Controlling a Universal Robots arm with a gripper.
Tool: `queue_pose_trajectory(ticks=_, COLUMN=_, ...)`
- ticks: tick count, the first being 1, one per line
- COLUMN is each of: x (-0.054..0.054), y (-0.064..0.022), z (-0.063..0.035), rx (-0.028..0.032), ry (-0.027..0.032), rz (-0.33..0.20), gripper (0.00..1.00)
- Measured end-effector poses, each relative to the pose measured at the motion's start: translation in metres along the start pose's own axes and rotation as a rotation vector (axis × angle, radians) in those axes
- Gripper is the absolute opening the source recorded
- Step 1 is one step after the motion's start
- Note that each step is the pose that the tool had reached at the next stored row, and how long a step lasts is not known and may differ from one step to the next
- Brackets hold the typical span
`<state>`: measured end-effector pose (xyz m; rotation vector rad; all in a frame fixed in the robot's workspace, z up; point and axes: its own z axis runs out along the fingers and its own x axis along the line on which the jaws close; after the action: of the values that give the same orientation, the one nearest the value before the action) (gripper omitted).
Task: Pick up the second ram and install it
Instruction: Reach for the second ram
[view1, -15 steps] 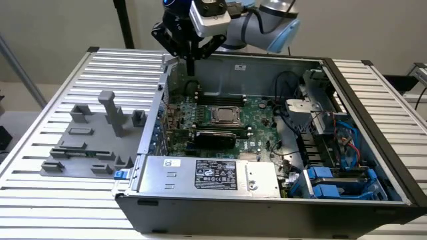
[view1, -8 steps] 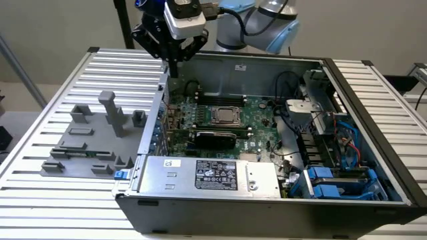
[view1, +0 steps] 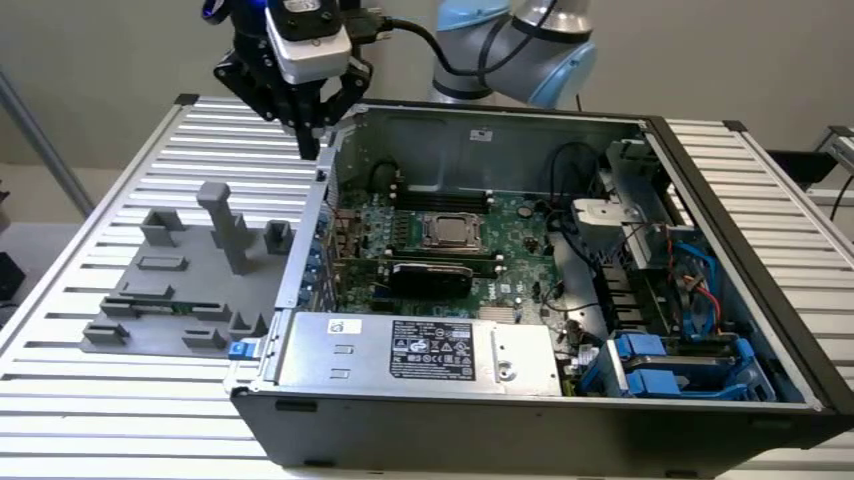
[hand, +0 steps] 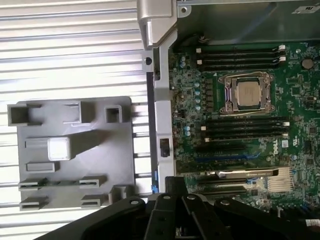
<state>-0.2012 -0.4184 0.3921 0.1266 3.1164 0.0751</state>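
Observation:
My gripper (view1: 314, 140) hangs high over the back left corner of the open computer case (view1: 300, 250), its fingers drawn together to a point with nothing seen between them. In the wrist view the black fingers (hand: 175, 192) sit over the case's side wall. A thin dark-green strip, apparently the second ram (view1: 144, 302), stands on edge in the holders of the grey fixture (view1: 187, 330) left of the case, well below and apart from the gripper; in the wrist view the ram (hand: 64, 183) is a dark line. Black memory slots (hand: 240, 56) flank the silver CPU socket (hand: 247, 93).
A tall grey post (view1: 227, 225) rises from the fixture. Inside the case are a black-topped card (view1: 427, 275), a silver power supply (view1: 427, 350), blue drive bays (view1: 667, 365) and loose cables (view1: 587, 215). The ribbed table (view1: 80, 390) runs all around.

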Motion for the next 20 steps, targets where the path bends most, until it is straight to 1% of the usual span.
queue_pose_trajectory(ticks=11, x=0.049, y=-0.0113, z=0.0017, rx=0.0001, ry=-0.0003, rz=0.001, gripper=0.11)
queue_pose_trajectory(ticks=15, x=0.067, y=-0.0141, z=0.0049, rx=0.0001, ry=-0.0004, rz=0.002, gripper=0.11)
queue_pose_trajectory(ticks=20, x=0.090, y=-0.0169, z=0.0115, rx=0.0009, ry=-0.0004, rz=0.002, gripper=0.11)
